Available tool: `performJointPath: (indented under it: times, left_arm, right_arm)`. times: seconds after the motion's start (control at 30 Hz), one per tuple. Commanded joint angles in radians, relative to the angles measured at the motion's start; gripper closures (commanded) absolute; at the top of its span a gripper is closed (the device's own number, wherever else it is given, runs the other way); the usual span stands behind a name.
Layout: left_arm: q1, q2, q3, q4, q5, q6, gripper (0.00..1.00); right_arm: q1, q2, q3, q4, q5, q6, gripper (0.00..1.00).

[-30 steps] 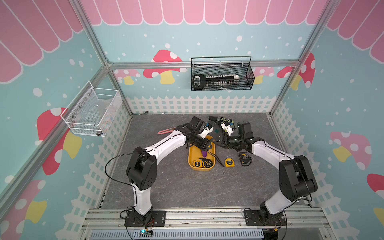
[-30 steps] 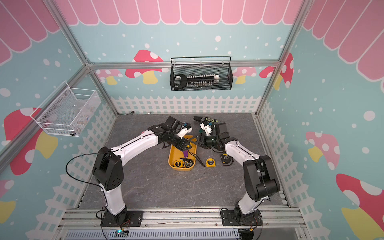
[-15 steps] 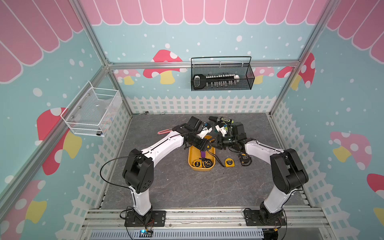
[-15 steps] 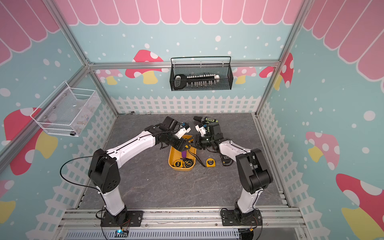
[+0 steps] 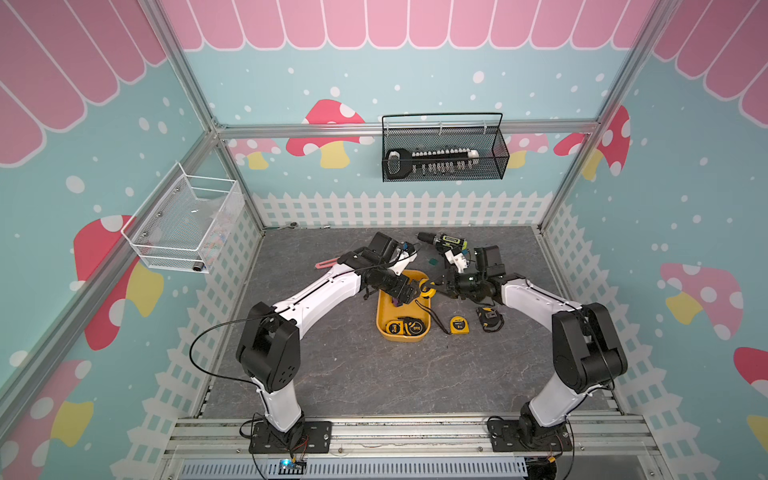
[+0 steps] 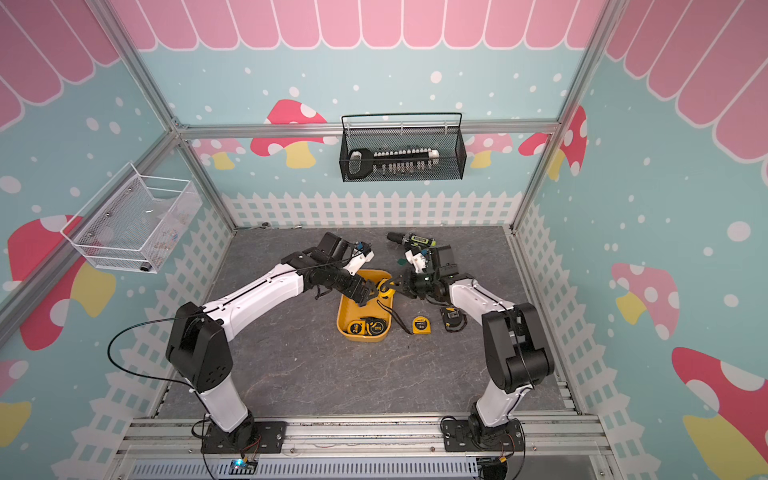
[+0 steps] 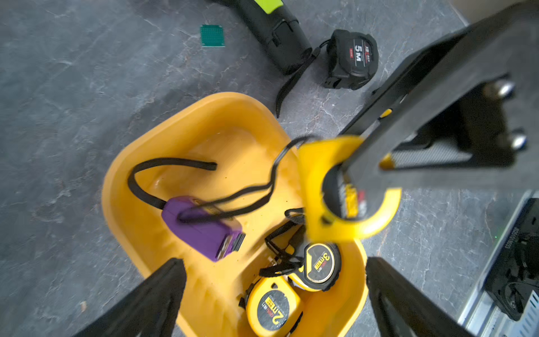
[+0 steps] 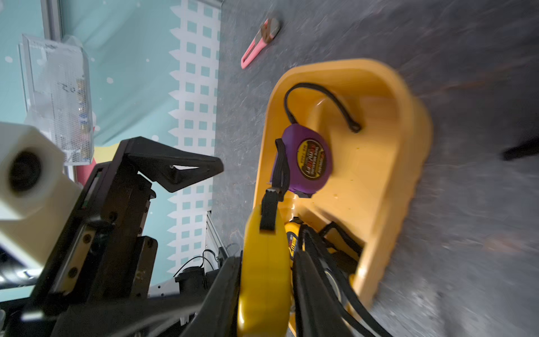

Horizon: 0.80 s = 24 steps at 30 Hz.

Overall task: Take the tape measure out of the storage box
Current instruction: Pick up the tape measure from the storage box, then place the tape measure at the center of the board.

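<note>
Right end effector (image 8: pixel 264 280) clamped on the yellow tape measure (image 7: pixel 313 189) above the storage box (image 7: pixel 221 102) rim, left end effector (image 7: pixel 272 262) wide open (empty, over the box); risk: that tape's strap (image 7: pixel 250 189) drapes across the purple tape measure (image 7: pixel 201 227) and may drag it.

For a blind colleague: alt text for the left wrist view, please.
The right gripper holds a yellow tape measure above the storage box's rim. A purple tape measure and two others lie inside; the left gripper is open.
</note>
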Motion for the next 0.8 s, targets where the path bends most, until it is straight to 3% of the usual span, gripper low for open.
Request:
performJointPath:
  times: [0.0,0.17,0.4,0.77]
  left_arm:
    - [0.014,-0.019,-0.027,-0.002,-0.072,0.006,0.01]
    - [0.009,0.065,-0.002,-0.072,-0.133,0.009,0.01]
    - [-0.014,0.196,0.083,-0.181,-0.211,-0.006,0.01]
    - [-0.061,0.218,0.147,-0.254,-0.294,0.007,0.01]
  right_arm:
    - [-0.065,-0.087,-0.003,-0.203,0.062,-0.174,0.82]
    - [-0.126,-0.106,-0.031,-0.33,0.143,-0.308,0.81]
    - [-0.132,-0.017,-0.088,-0.268,0.194,-0.336,0.8]
    - [-0.134,0.125,-0.036,-0.223,0.29,-0.357,0.76]
